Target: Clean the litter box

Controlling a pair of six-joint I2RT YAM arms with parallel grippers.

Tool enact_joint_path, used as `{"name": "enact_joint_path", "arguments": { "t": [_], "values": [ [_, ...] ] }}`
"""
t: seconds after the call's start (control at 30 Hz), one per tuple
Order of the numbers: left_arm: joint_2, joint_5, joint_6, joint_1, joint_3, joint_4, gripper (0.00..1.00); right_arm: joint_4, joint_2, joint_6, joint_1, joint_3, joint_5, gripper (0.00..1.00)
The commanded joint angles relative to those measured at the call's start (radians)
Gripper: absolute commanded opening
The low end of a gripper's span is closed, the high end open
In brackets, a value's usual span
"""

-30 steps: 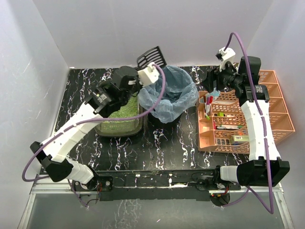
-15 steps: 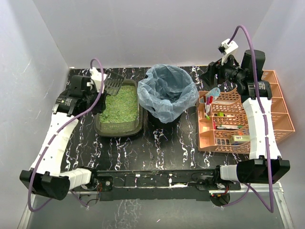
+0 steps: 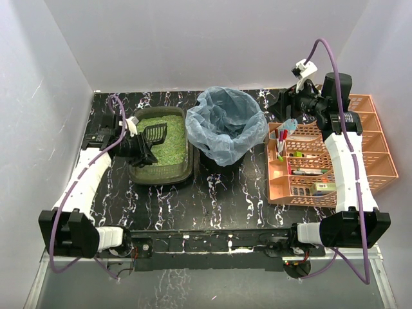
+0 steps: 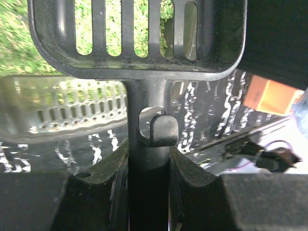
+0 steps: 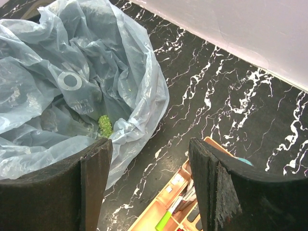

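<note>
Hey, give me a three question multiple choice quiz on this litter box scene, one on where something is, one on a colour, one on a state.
1. Where does the bin stand?
A. Between the litter box and the orange organiser.
B. Left of the litter box.
C. Inside the organiser.

2. What colour is the scoop in the left claw?
A. White.
B. Orange.
C. Black.

3. What state is the right claw in?
A. Shut on the scoop.
B. Open, empty.
C. Shut on the bin's rim.

Answers: 1 A, one sits on each side. 2 C, its slatted head shows black against green litter. 3 B, its fingers stand apart, nothing between.
</note>
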Motion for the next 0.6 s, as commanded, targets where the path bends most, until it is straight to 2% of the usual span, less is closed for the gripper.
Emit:
{"name": "enact_joint_path", "arguments": {
  "t": [0.0,0.17,0.33,0.57],
  "values": [
    [0.059,0.137,-0.271,0.001,0.008,0.048,0.00,0.062,-0.034,0.003,0.003,-0.015,-0.003,0.70],
    [0.085,0.187,-0.479,0.001,-0.015,0.096,0.00,0.061,-0.045,-0.002,0.003,-0.042,0.006,0.70],
    [0.085,0.058,-0.558,0.001,-0.013,0.018,0.00,0.068,-0.047,-0.003,0.003,-0.063,0.009,0.70],
    [0.057,0.123,-0.644,0.001,-0.163,0.040,0.00,0.080,-0.043,0.006,0.003,-0.081,0.002,0.70]
  ]
}}
